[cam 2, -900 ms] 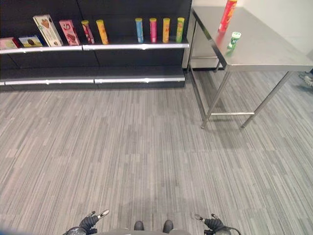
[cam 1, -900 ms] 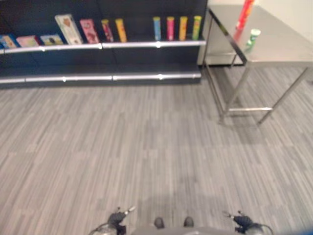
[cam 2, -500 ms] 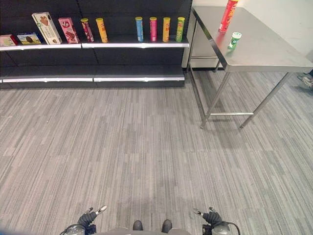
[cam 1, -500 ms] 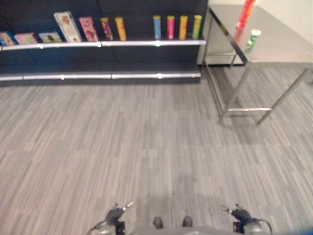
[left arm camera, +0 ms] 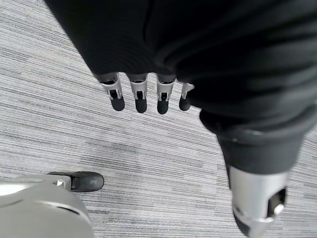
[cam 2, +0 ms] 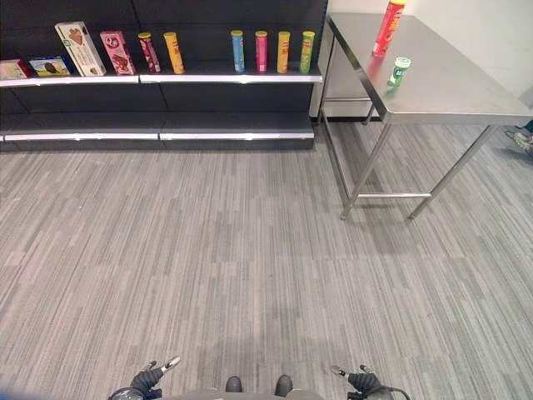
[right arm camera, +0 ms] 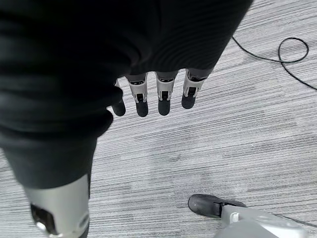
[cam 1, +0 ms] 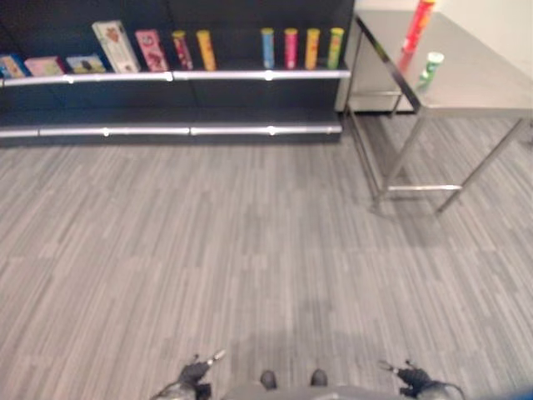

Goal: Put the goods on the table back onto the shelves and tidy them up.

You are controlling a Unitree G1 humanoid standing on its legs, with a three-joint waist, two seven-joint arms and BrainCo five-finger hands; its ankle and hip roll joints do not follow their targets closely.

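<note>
On the steel table (cam 2: 450,87) at the far right stand a tall red tube (cam 2: 386,28) and a small green can (cam 2: 400,71). Across the floor, the dark shelf unit (cam 2: 158,77) holds several upright tubes (cam 2: 261,51) and boxes (cam 2: 73,48). My left hand (left arm camera: 141,96) hangs low by my side at the bottom edge of the eye views (cam 2: 154,375), fingers relaxed and holding nothing. My right hand (right arm camera: 161,99) hangs likewise at the bottom right (cam 2: 360,379), open and empty. Both hands are far from the table and the shelves.
A wide stretch of grey striped carpet (cam 2: 250,250) lies between me and the shelves. The lower shelf (cam 2: 158,133) is bare. The table's legs (cam 2: 362,179) stand to the right of the shelf's end. A person's shoe (cam 2: 523,137) shows at the far right edge.
The camera has shifted slightly; both hands sit a little lower in the eye views than half a second ago. Nothing on the table or shelves has moved.
</note>
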